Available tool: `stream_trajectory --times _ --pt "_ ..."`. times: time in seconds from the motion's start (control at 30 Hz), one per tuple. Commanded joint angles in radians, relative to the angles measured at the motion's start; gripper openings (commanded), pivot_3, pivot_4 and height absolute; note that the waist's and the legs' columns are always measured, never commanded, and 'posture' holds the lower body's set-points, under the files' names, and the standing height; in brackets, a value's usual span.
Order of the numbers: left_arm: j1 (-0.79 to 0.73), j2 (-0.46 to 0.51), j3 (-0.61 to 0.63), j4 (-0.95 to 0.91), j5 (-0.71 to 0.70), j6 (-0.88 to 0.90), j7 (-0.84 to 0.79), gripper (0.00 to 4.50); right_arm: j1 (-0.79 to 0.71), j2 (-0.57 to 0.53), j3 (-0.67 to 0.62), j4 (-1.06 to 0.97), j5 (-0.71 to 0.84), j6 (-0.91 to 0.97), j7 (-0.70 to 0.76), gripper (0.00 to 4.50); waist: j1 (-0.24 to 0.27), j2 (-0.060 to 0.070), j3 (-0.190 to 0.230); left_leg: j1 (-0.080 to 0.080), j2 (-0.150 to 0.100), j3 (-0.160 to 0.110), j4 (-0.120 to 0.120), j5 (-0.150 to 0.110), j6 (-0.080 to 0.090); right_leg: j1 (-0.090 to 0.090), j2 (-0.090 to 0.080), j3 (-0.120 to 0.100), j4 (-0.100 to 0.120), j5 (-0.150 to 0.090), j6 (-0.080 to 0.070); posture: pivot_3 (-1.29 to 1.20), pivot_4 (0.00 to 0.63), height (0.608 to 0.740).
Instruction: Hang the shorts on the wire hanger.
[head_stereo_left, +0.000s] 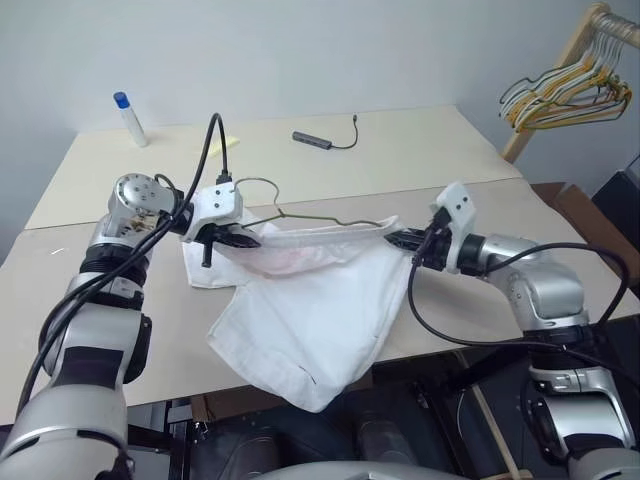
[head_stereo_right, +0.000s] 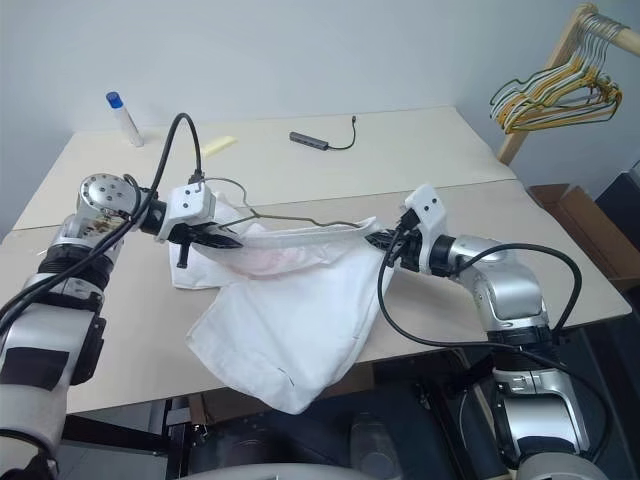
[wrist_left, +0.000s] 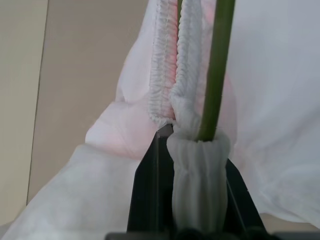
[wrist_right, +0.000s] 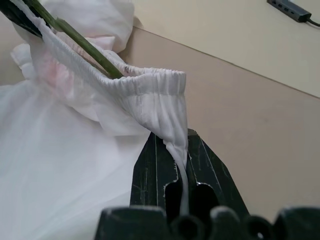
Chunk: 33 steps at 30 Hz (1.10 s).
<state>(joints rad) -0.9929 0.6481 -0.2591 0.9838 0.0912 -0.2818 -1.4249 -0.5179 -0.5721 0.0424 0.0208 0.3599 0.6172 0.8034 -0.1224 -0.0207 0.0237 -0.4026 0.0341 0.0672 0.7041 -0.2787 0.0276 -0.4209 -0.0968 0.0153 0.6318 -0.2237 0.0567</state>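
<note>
Partly swallowed by the shorts (head_stereo_left: 320, 300), the wire hanger (head_stereo_left: 330, 219) stays partly visible.

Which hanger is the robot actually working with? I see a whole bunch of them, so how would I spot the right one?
Look at the beige table, where white shorts are stretched between the left gripper and right gripper. The wire hanger lies along their waistband, hook toward the left gripper. It is single, thin and dark, unlike the yellowish bunch of hangers on the wooden rack.

The white shorts (head_stereo_left: 320, 300) hang stretched by their gathered, pink-tinged waistband above the table, legs draping past its front edge, with the thin olive wire hanger (head_stereo_left: 330, 217) threaded inside the waistband.
</note>
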Motion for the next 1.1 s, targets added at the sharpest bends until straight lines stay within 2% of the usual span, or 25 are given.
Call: stream_trajectory --times 0.03,0.23,0.37,0.47,0.9,1.0,1.1 --pt "-0.003 0.057 -0.033 0.049 0.085 0.011 0.029 0.01 -0.038 -0.062 -0.053 -0.061 -0.035 -0.057 -0.009 0.04 0.0 0.0 0.0 0.0 0.0 0.0 0.0 0.0 0.0 0.0 0.0 0.0 0.0 0.0 0.0 -0.12 0.0 0.74" --pt "-0.004 0.059 -0.075 0.064 0.117 -0.011 0.028 0.01 -0.067 -0.069 -0.031 -0.033 -0.071 -0.083 -0.028 0.04 -0.003 0.0 0.0 0.0 0.0 0.0 0.0 0.0 0.0 0.0 0.0 0.0 0.0 0.0 0.0 -0.13 0.0 0.74" --pt "-0.007 0.073 -0.08 0.078 0.124 -0.034 0.032 0.01 -0.048 -0.124 0.007 0.014 -0.157 -0.165 -0.02 0.04 -0.002 0.0 0.0 0.0 0.0 0.001 0.0 0.0 0.0 0.0 0.0 0.0 -0.001 0.0 0.0 -0.13 0.0 0.74" --pt "-0.02 0.078 -0.07 0.09 0.12 -0.023 0.053 0.01 -0.02 -0.156 0.023 0.025 -0.165 -0.206 0.01 0.04 -0.002 0.0 0.0 -0.001 0.0 0.001 0.0 0.0 0.0 0.0 0.0 0.0 -0.001 0.0 0.0 -0.13 0.0 0.74" --pt "-0.036 0.108 -0.084 0.111 0.137 -0.04 0.074 0.01 -0.029 -0.248 0.035 0.089 -0.093 -0.301 0.292 0.04 -0.002 0.0 0.0 0.0 0.0 0.001 0.0 0.0 0.0 0.0 0.0 0.0 -0.002 0.0 0.0 -0.11 0.0 0.74" --pt "-0.04 0.109 -0.095 0.116 0.148 -0.044 0.085 0.01 -0.045 -0.253 0.023 0.111 -0.039 -0.297 0.394 0.04 -0.002 0.0 0.0 0.001 0.0 0.001 0.0 0.0 0.0 0.0 0.0 0.0 -0.002 0.0 0.0 -0.11 0.0 0.74" --pt "-0.042 0.115 -0.109 0.121 0.162 -0.055 0.095 0.01 -0.078 -0.236 0.019 0.16 -0.051 -0.306 0.371 0.04 -0.002 0.0 0.0 0.001 0.0 0.001 0.0 0.0 0.0 0.001 0.0 0.0 -0.002 0.0 0.0 -0.11 0.0 0.74"
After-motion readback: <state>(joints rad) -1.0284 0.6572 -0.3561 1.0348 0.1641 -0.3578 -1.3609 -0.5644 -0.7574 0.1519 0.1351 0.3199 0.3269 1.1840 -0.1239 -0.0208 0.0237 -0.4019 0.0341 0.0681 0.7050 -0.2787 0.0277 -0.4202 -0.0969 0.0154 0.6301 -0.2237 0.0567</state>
